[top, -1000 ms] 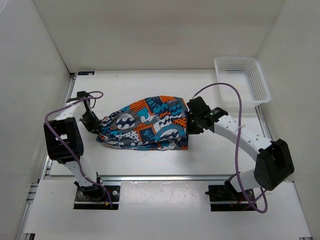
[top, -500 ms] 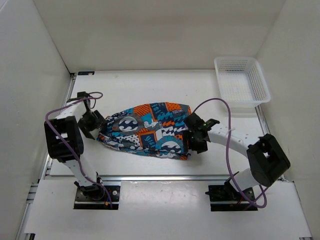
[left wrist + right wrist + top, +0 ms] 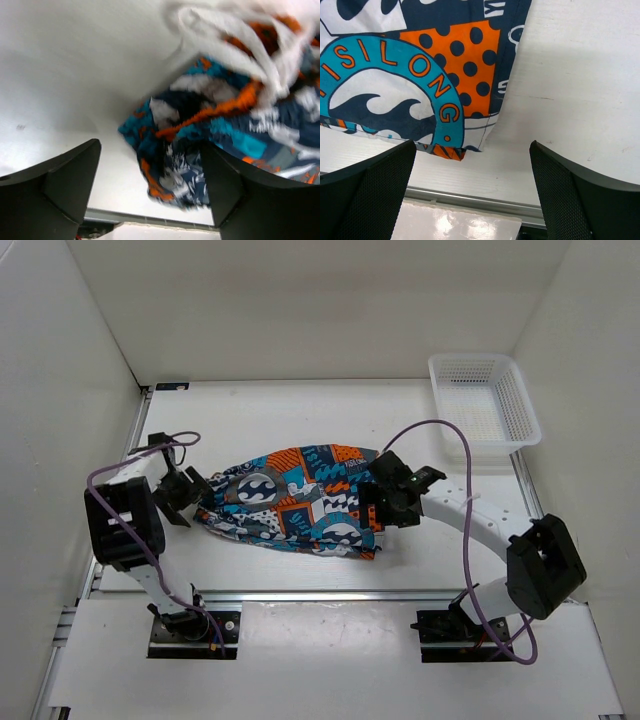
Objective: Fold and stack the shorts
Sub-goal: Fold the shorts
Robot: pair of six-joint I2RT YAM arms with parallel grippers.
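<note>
With left hand (image 3: 150,150) and right hand (image 3: 472,147) both spread open, flatten orange-teal-navy patchwork fabric shorts (image 3: 290,500) on white worktop (image 3: 300,420), then regrip corners squarely for next fold.

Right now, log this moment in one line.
left gripper: open, at shorts left end | right gripper: open, over right hem | shorts: folded, on table
</note>
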